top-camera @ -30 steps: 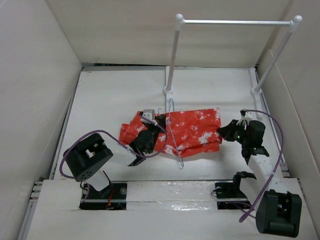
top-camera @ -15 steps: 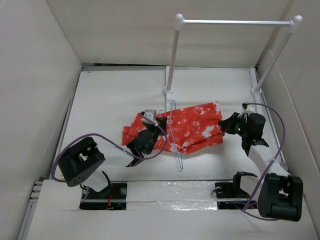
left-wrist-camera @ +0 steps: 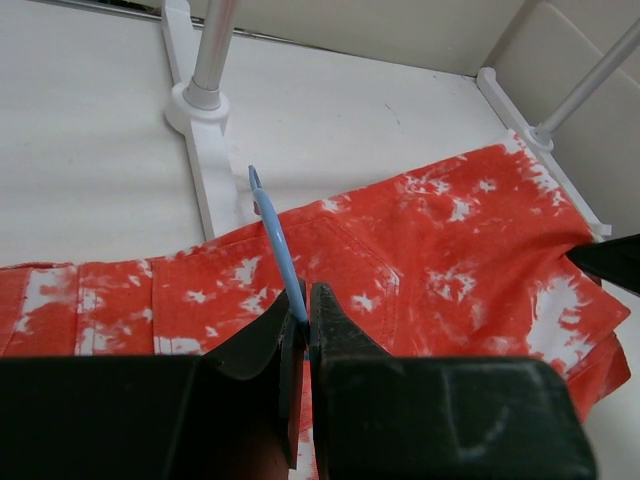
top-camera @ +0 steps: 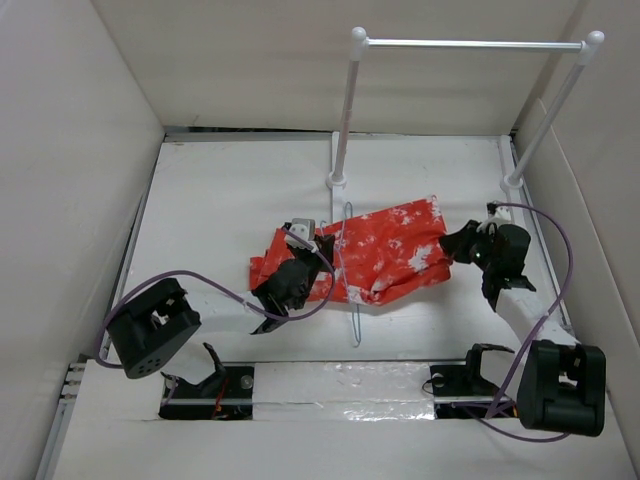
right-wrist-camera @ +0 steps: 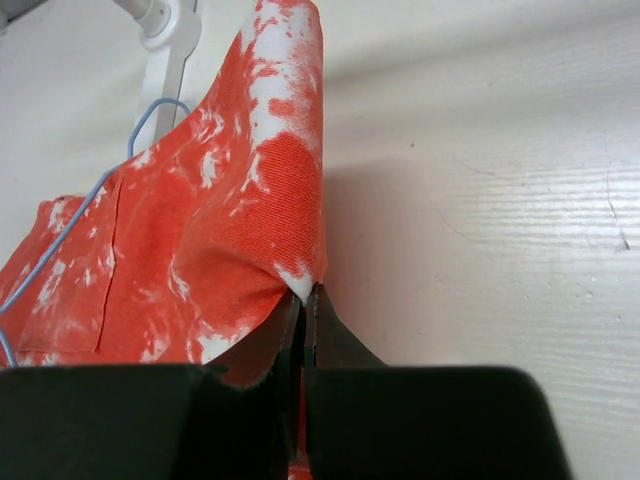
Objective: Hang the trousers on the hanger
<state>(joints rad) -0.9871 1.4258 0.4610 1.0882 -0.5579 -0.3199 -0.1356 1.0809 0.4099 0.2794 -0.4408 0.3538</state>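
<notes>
White walls close in a white table (top-camera: 200, 210), and at its far side we see the rail stand (top-camera: 345, 110), which we take as our landmark. The trousers (top-camera: 390, 255) lie spread on the table just in front of the left post of the rail stand and reach from there toward the right post. They are mostly flat, with one corner raised at the right end. The hanger (top-camera: 351, 318) lies across the trousers. Its upper shoulder end points to the base of the left post and stops just short of it, and its lower end comes out over the near edge of the fabric, away from the rail stand. The left gripper (top-camera: 328, 248) is in front of the left post, over the left part of the trousers. In the left wrist view its fingers (left-wrist-camera: 335, 335) are pressed together on the blue wire of the hanger (left-wrist-camera: 275, 235), with the trousers (left-wrist-camera: 450, 250) under it and the post base (left-wrist-camera: 195, 100) behind. The right gripper (top-camera: 447, 243) is in front of the right post, at the right end of the trousers. In the right wrist view we see the right gripper (right-wrist-camera: 303, 310) clamped on a folded edge of the trousers (right-wrist-camera: 230, 220), which rises from the table there. A shoulder end of the hanger shows behind the fabric, near the rail stand foot (right-wrist-camera: 170, 30).
</notes>
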